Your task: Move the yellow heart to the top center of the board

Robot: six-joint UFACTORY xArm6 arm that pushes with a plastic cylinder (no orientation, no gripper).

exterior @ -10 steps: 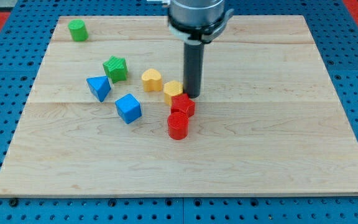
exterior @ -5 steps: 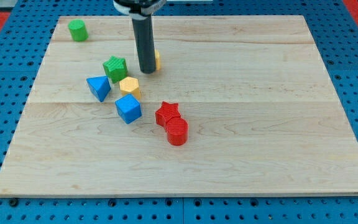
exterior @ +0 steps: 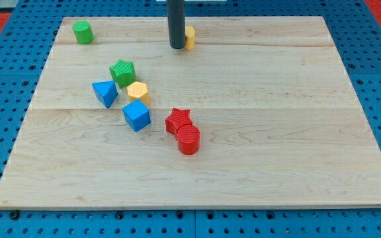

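Observation:
The yellow heart (exterior: 189,38) lies near the view's top centre of the wooden board (exterior: 296,132), mostly hidden behind my rod. My tip (exterior: 176,46) rests on the board just to the heart's left, touching or almost touching it. Only the heart's right edge shows.
A green cylinder (exterior: 81,32) sits at the top left. A green star (exterior: 122,71), a blue triangle (exterior: 104,92), a yellow hexagon (exterior: 138,92) and a blue cube (exterior: 137,115) cluster left of centre. A red star (exterior: 178,120) touches a red cylinder (exterior: 188,139) near the middle.
My tip has moved up and to the right, pushing the yellow heart from beside the green star toward the top centre. Earlier it shoved the yellow hexagon left and the red star down.

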